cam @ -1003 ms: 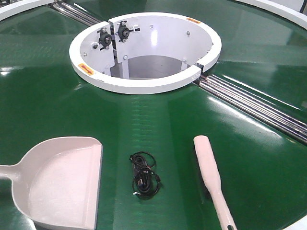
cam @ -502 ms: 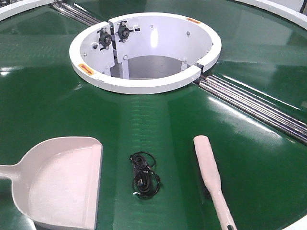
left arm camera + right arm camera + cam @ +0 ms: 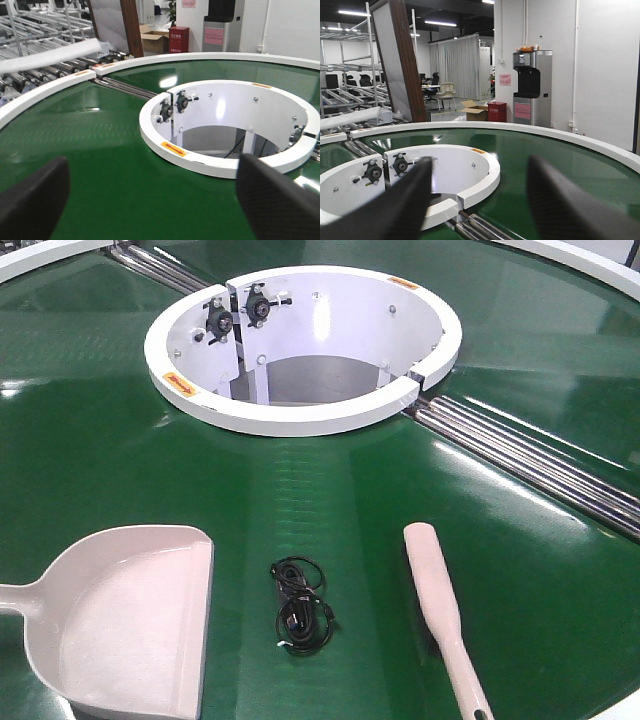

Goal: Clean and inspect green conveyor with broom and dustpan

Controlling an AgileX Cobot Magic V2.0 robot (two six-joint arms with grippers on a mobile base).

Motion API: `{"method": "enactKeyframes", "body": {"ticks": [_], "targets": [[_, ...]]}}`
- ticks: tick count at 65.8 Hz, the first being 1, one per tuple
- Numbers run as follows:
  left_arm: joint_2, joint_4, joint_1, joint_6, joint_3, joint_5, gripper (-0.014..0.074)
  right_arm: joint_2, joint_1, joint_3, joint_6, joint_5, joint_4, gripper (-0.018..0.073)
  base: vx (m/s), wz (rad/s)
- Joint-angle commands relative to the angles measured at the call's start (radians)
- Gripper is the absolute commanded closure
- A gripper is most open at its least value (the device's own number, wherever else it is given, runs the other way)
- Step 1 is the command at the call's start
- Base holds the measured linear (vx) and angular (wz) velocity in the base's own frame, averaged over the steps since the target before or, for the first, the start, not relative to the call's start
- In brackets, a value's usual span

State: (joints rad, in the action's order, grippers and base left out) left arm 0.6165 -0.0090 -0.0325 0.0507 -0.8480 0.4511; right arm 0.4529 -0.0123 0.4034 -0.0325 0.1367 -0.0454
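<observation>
I see the dustpan point(image 3: 130, 625) lying near-left on the conveyor point(image 3: 330, 490) and the broom point(image 3: 440, 605) near-right, well apart, with a coiled black cable point(image 3: 300, 605) between them. My left gripper point(image 3: 152, 200) and right gripper point(image 3: 480, 200) are both spread wide, holding nothing.

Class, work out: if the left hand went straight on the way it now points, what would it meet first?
Probably the white ring, beyond bare belt; depth is unclear, so the belt might come first.
</observation>
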Motion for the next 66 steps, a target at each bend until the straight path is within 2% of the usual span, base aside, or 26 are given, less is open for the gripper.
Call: {"method": "enactKeyframes", "body": {"ticks": [1,9,17,23,28,39,46,54,66], "targets": [[0.008,-0.024,-0.002,0.001,-0.032,-0.07,-0.0118,0.013,0.006,0.035,0.012,0.071,-0.004,-0.0063,0.0,0.0],[0.008,-0.026,-0.003,0.001,-0.032,-0.071,-0.0091,0.026,0.006,0.035,0.01,0.079,-0.002,-0.0167,0.0,0.0],[0.008,-0.026,-0.014,0.001,-0.032,-0.071,-0.0043,0.028,0.005,0.045,-0.016,0.028,-0.007,-0.016,0.0,0.0],[0.008,-0.026,-0.017,0.001,-0.032,-0.071,-0.0006,0.053,-0.016,0.105,-0.008,-0.137,-0.007,-0.0147,0.0,0.0],[0.008,-0.026,-0.017,0.001,-0.032,-0.071,0.0018,0.105,-0.065,0.176,0.015,-0.278,-0.006,-0.0141,0.0,0.0],[0.009,-0.026,-0.017,0.001,-0.032,-0.071,0.0027,0.321,-0.235,0.342,0.018,-0.522,-0.001,-0.0132,0.0,0.0],[0.009,-0.026,-0.017,0.001,-0.032,-0.071,0.0027,0.489,-0.312,0.442,-0.009,-0.611,-0.002,-0.0127,0.0,0.0],[0.009,-0.026,-0.017,0.001,-0.032,-0.068,0.0028,0.685,-0.334,0.551,-0.111,-0.747,-0.002,-0.012,0.0,0.0],[0.009,-0.025,-0.017,0.001,-0.032,-0.045,0.0028,0.946,-0.333,0.712,-0.118,-0.986,-0.003,-0.0092,0.0,0.0]]}}
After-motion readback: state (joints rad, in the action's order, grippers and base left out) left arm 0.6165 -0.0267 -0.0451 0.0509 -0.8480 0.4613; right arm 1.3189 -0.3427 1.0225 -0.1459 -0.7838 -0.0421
